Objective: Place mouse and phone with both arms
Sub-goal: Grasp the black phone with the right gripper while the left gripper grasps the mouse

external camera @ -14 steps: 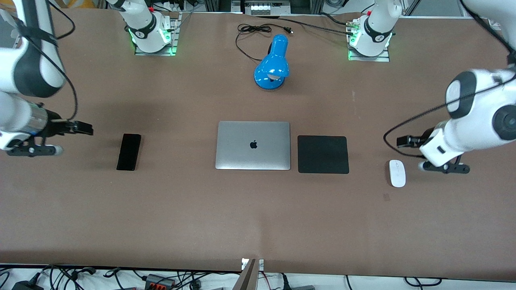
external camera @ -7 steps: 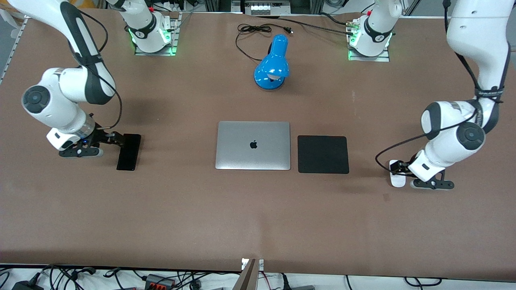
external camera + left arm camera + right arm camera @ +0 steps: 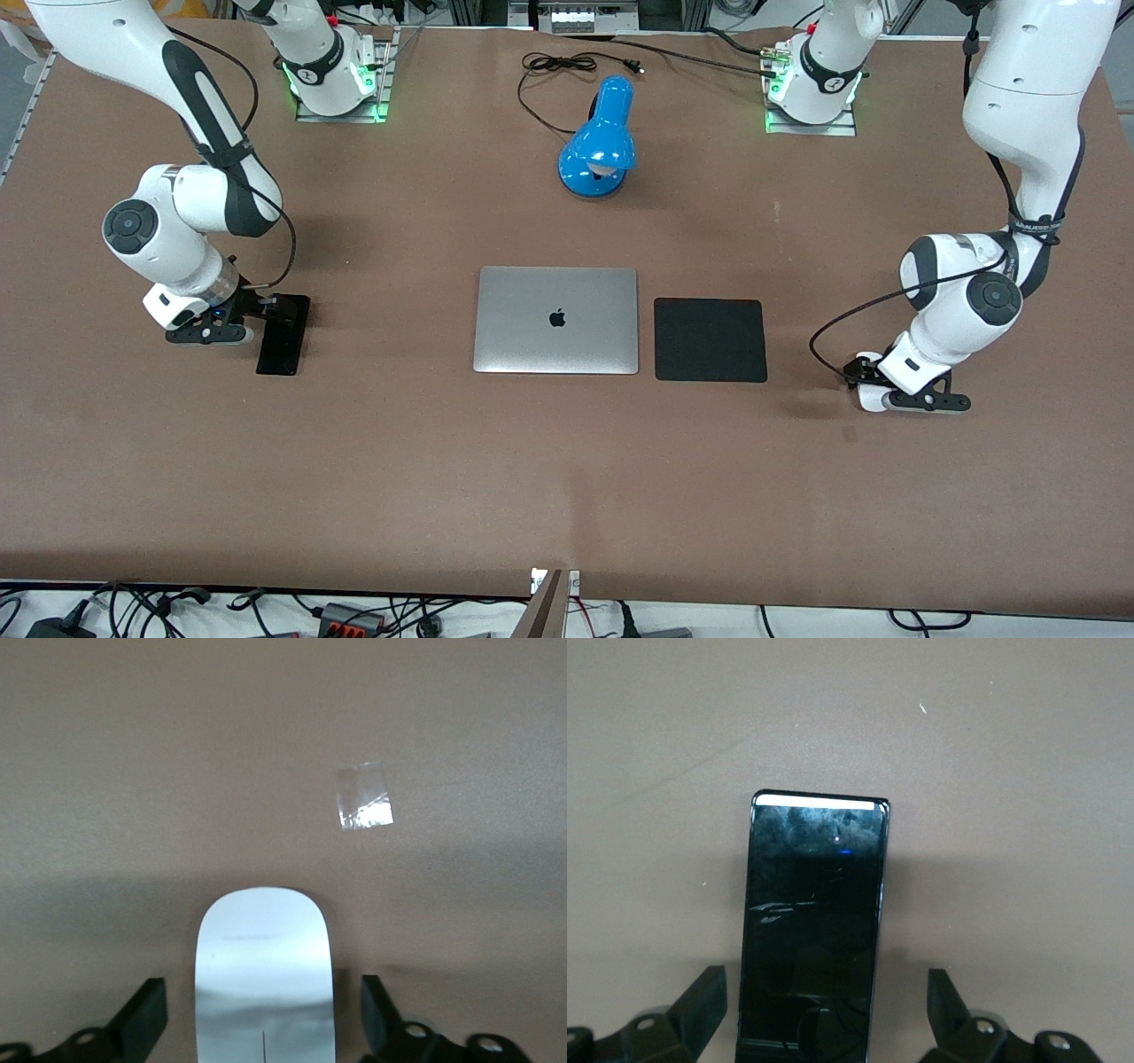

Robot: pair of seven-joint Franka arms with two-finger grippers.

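The white mouse (image 3: 868, 401) lies on the table toward the left arm's end, mostly covered by my left gripper (image 3: 859, 374). In the left wrist view the mouse (image 3: 264, 979) sits between the open left gripper (image 3: 264, 1028), with gaps on both sides. The black phone (image 3: 283, 337) lies toward the right arm's end. My right gripper (image 3: 271, 308) is low over the phone's end farther from the front camera. In the right wrist view the phone (image 3: 813, 921) lies between the open right gripper (image 3: 824, 1014), and neither finger touches it.
A closed silver laptop (image 3: 556, 320) lies mid-table with a square black mouse pad (image 3: 710, 339) beside it toward the mouse. A blue desk lamp (image 3: 600, 139) and its cable (image 3: 558, 66) lie nearer the arm bases. A bit of clear tape (image 3: 363, 795) sticks to the table near the mouse.
Both arms have swung inward and come down. The right gripper has moved over the phone's end and the left gripper over the mouse. Neither object has moved.
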